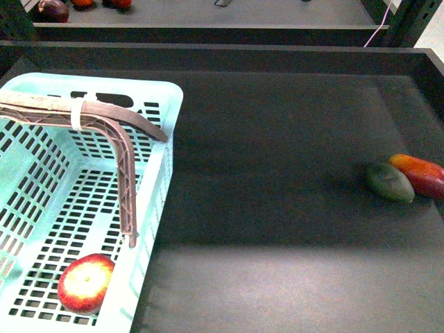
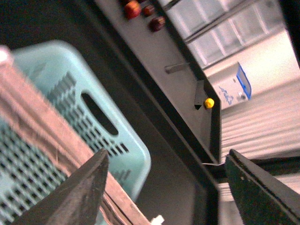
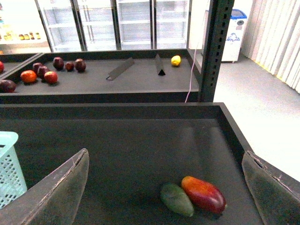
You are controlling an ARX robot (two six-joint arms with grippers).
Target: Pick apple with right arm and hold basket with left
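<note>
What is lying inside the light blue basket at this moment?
Inside the basket lies one apple, on the slotted floor near the front corner. The handle crosses above the inside. The basket's left part is outside the front view, so anything there cannot be seen.

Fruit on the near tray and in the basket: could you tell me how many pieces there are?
3: the apple in the basket, plus the green fruit touching the red-orange fruit at the right.

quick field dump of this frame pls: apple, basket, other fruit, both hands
apple: inside the basket, near corner, on its floor
basket: left side of the dark tray, handle raised
other fruit: green fruit touching red-orange fruit, tray right edge
left hand: open, above the handle, not gripping
right hand: open, empty, facing the two oblong fruits
</note>
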